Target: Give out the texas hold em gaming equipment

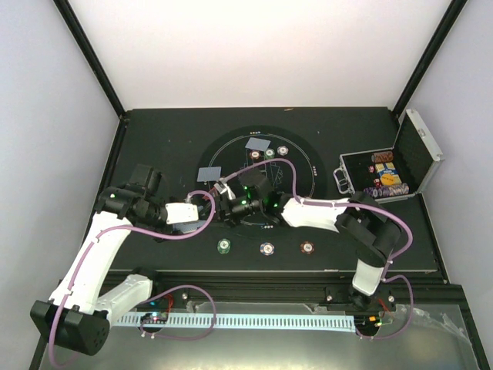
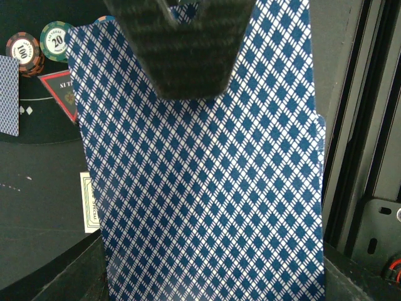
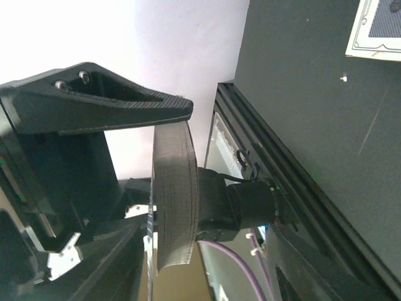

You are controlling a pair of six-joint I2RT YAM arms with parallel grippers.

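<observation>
My left gripper [image 1: 222, 193] is shut on a deck of blue-diamond-backed playing cards [image 2: 207, 188] at the front-left edge of the round mat. In the left wrist view the deck fills the frame. My right gripper [image 1: 245, 198] meets it from the right, open, with one dark finger [image 2: 182, 50] lying on the top card. In the right wrist view the deck [image 3: 175, 200] stands edge-on between the jaws. Two single cards [image 1: 258, 143] [image 1: 209, 173] lie face down on the mat, with three chips [image 1: 269, 153] and a red triangle marker [image 2: 59, 91] near them.
Three more chips [image 1: 223, 247] [image 1: 267, 249] [image 1: 307, 247] sit in a row near the table's front edge. The open silver case [image 1: 385, 173] with stacked chips stands at the right. The black mat [image 1: 296, 146] covers the table's middle, and a metal rail [image 1: 269, 320] runs along the front.
</observation>
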